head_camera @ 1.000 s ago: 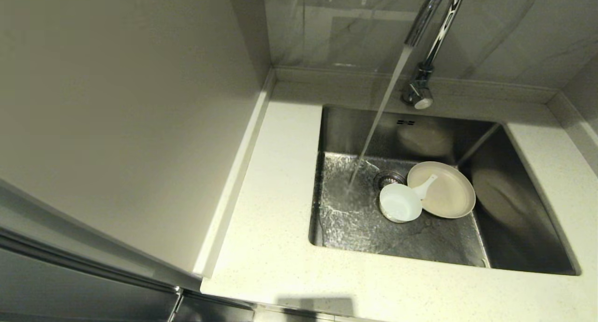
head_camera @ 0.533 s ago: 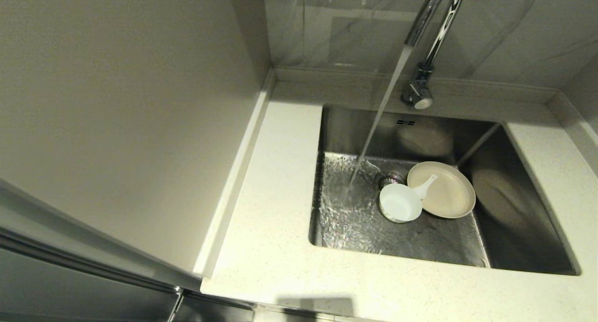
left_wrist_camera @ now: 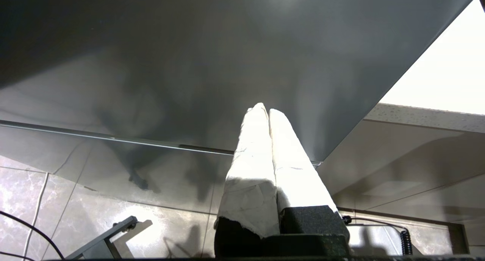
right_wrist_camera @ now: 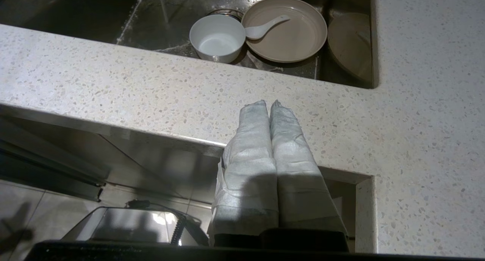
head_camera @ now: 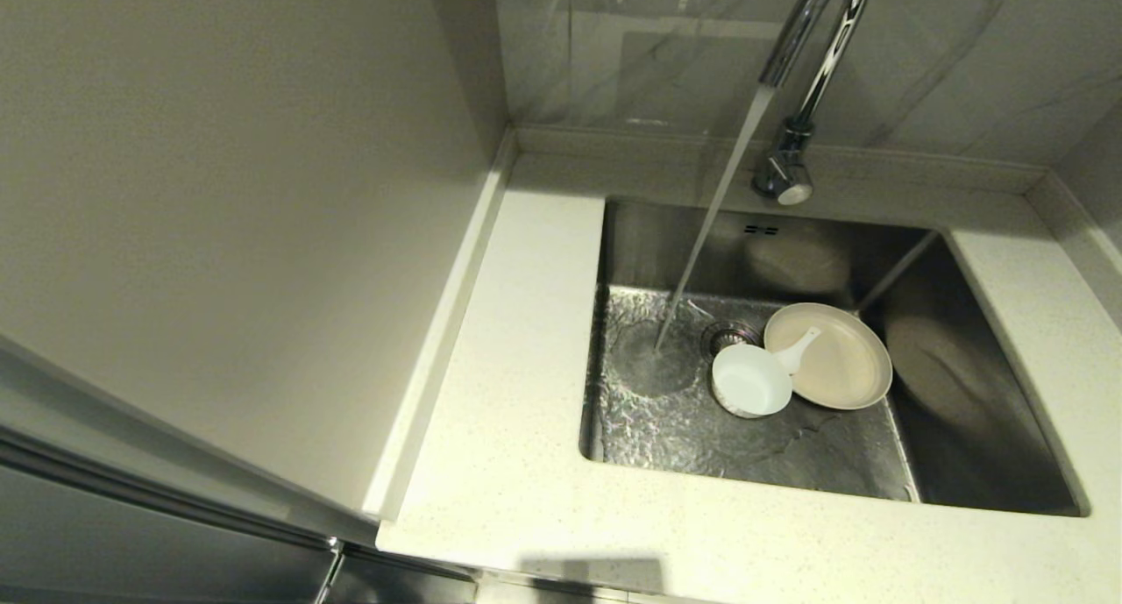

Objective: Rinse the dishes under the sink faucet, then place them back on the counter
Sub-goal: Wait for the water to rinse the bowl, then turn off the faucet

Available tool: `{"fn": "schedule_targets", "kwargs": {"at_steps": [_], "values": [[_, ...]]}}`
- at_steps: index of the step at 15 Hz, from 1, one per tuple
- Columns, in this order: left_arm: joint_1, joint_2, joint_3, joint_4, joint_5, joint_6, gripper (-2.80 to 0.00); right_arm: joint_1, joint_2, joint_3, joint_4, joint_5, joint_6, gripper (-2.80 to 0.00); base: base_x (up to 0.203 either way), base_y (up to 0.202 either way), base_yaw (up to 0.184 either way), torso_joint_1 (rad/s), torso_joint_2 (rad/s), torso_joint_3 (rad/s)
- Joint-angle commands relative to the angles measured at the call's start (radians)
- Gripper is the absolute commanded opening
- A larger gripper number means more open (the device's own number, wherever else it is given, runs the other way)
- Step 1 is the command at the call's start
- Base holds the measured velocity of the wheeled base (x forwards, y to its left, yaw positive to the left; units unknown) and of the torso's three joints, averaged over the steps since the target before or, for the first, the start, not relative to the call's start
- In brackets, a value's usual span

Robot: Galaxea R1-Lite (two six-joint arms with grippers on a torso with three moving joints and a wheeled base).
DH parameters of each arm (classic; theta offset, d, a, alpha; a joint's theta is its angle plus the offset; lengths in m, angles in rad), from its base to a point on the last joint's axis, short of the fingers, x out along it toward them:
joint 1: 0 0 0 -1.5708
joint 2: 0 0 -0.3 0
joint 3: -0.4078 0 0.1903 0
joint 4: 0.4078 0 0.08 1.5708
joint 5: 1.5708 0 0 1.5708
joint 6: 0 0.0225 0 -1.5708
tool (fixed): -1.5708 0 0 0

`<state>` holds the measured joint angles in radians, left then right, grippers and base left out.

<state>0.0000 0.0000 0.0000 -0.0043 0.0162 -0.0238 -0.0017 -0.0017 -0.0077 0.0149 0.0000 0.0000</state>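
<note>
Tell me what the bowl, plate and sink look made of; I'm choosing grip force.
Bowl: smooth glossy white, thick rim, likely ceramic, possibly melamine. Plate: cream, soft sheen, concentric ridges, probably glazed ceramic. Sink: grey brushed metal mirroring the dishes, apparently stainless steel.

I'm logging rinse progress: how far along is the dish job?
Done: faucet running, bowl, spoon and plate in the sink. In hand: nothing; right gripper and left gripper shut, empty. Left: rinsing each, returning them to the counter.
</note>
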Motion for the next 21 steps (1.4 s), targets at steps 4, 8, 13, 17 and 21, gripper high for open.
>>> {"fn": "schedule_targets", "kwargs": {"at_steps": [4, 8, 13, 17, 21], "values": [[0.000, -0.003, 0.000, 0.000, 0.001, -0.001, -2.80, 0.000, 0.003, 0.000, 0.000, 0.002, -0.002, -2.80, 0.000, 0.000, 0.000, 0.000, 0.00, 0.000], [0.000, -0.003, 0.000, 0.000, 0.001, -0.001, -2.80, 0.000, 0.003, 0.000, -0.001, 0.002, -0.006, -2.80, 0.000, 0.000, 0.000, 0.000, 0.00, 0.000], [0.000, -0.003, 0.000, 0.000, 0.001, -0.001, -2.80, 0.000, 0.115, -0.048, -0.063, -0.022, -0.007, -2.80, 0.000, 0.000, 0.000, 0.000, 0.00, 0.000], [0.000, -0.003, 0.000, 0.000, 0.001, -0.001, -2.80, -0.017, 0.477, -0.272, -0.114, -0.023, 0.067, -2.80, 0.000, 0.000, 0.000, 0.000, 0.00, 0.000], [0.000, -0.003, 0.000, 0.000, 0.001, -0.001, -2.80, -0.016, 0.952, -0.786, -0.058, -0.025, 0.174, -2.80, 0.000, 0.000, 0.000, 0.000, 0.00, 0.000]]}}
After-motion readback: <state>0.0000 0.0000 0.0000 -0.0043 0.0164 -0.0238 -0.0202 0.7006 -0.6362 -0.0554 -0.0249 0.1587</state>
